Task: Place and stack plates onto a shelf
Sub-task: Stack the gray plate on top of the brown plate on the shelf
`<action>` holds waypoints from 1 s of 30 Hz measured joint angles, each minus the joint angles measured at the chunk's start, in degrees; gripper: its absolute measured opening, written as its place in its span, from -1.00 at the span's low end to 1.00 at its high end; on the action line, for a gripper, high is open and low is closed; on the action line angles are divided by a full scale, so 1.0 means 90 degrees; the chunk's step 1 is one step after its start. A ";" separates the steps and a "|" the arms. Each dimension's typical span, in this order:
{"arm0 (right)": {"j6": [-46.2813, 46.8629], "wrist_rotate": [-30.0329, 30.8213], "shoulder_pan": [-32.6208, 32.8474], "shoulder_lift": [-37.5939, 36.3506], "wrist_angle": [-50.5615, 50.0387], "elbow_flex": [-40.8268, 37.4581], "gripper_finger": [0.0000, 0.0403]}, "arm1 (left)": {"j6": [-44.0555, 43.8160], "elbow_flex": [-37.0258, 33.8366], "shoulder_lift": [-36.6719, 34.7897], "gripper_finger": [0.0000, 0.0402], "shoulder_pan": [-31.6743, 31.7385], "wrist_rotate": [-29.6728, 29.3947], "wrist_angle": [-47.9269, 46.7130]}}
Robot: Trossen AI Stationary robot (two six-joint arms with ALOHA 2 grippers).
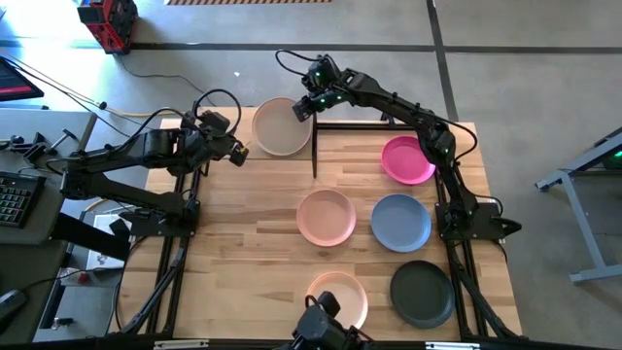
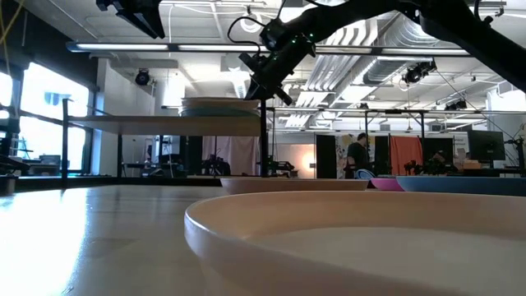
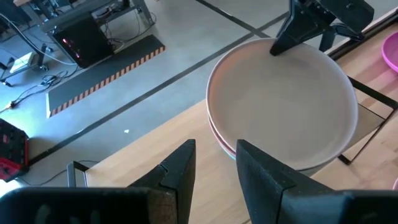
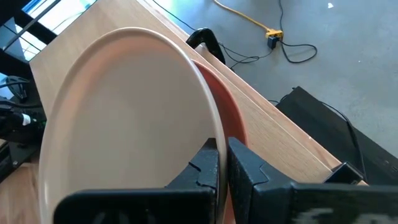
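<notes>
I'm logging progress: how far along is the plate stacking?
A small stack of plates already sits on the shelf, beige one on top. The right gripper is shut on that top plate's rim; the left gripper waits open beside the stack. Five plates remain on the table: magenta, blue, dark, two peach.

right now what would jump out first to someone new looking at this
The stack of plates on the shelf at the table's far edge, with the right gripper shut on the rim of its top beige plate. Five loose plates lie on the table, the magenta plate brightest.
</notes>
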 joint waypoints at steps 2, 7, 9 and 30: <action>0.0000 -0.0001 0.0001 0.0000 -0.0001 0.0000 -1.00 | 0.0000 0.0000 0.0000 -0.47 0.0000 0.0000 0.0000; 0.0007 -0.0003 0.0001 0.0002 0.0000 0.0000 -1.00 | -0.0002 0.0000 0.0000 -0.47 0.0000 -0.0003 0.0000; 0.0011 -0.0006 0.0001 0.0002 -0.0001 0.0000 -1.00 | -0.0002 0.0000 0.0000 -0.47 0.0000 -0.0003 0.0000; 0.0047 -0.0158 0.0003 0.0005 -0.0059 0.0000 -1.00 | 0.0046 0.0000 0.0000 -0.47 0.0000 0.0254 0.0000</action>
